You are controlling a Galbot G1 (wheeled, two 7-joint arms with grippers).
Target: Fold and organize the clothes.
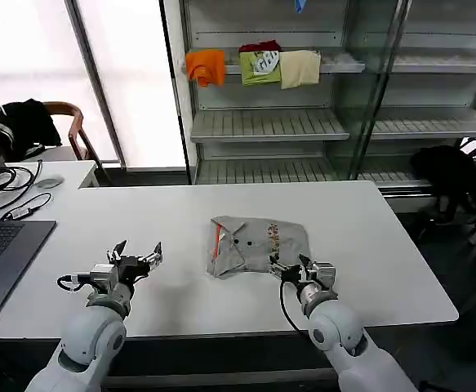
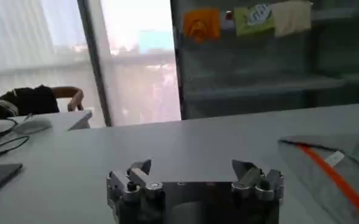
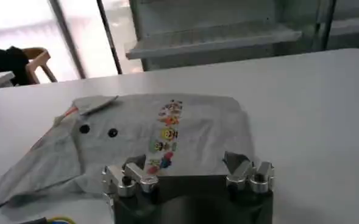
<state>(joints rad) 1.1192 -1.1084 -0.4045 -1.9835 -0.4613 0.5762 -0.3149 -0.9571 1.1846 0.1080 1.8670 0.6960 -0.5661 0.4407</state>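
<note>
Grey T-shirt [image 1: 258, 245], partly folded, mid-desk [image 1: 384, 245]; right end effector [image 1: 291, 269] spread at its near edge, left end effector [image 1: 140, 256] spread, apart; next fold likely needs an edge pinch.

Folded grey T-shirt [image 1: 258, 246] on table [image 1: 384, 245], right claw [image 1: 290, 267] at its edge

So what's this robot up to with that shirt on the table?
It is folding a light grey T-shirt, which lies partly folded in a bundle on the white table. The right pincer sits open at the shirt's near edge, not gripping it. The left pincer is open too, over bare table off to the shirt's side. Other folded garments sit on a shelf behind.
</note>
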